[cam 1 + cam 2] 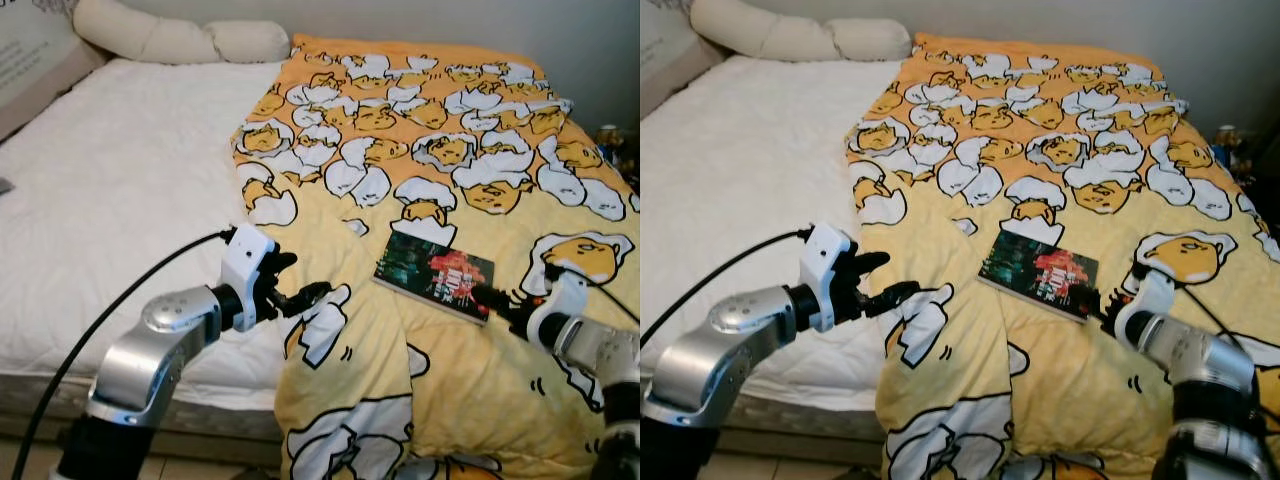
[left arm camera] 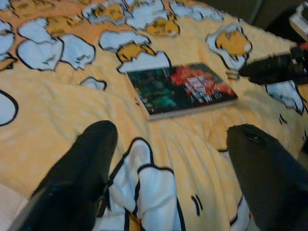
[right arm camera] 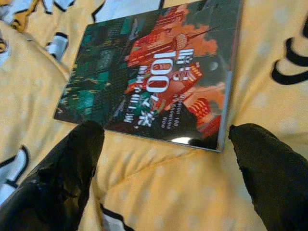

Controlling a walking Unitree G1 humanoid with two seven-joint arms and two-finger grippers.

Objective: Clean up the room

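One book (image 1: 434,274) with a dark green and red cover lies flat on the yellow blanket (image 1: 420,190), which covers the right part of the bed (image 1: 110,190) and hangs over its near edge. The right gripper (image 1: 1102,301) sits just beside the book's near corner, fingers spread, its arm cut off by the frame. The left gripper (image 1: 312,295) hovers over the blanket's left fold, fingers apart, well left of the book.

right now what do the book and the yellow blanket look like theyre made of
Book: paper with a glossy printed cover, judging by the light glare near its lower edge and the thin page block. Yellow blanket: soft fleece-like fabric, likely; it folds loosely and looks matte with a faint dotted texture.
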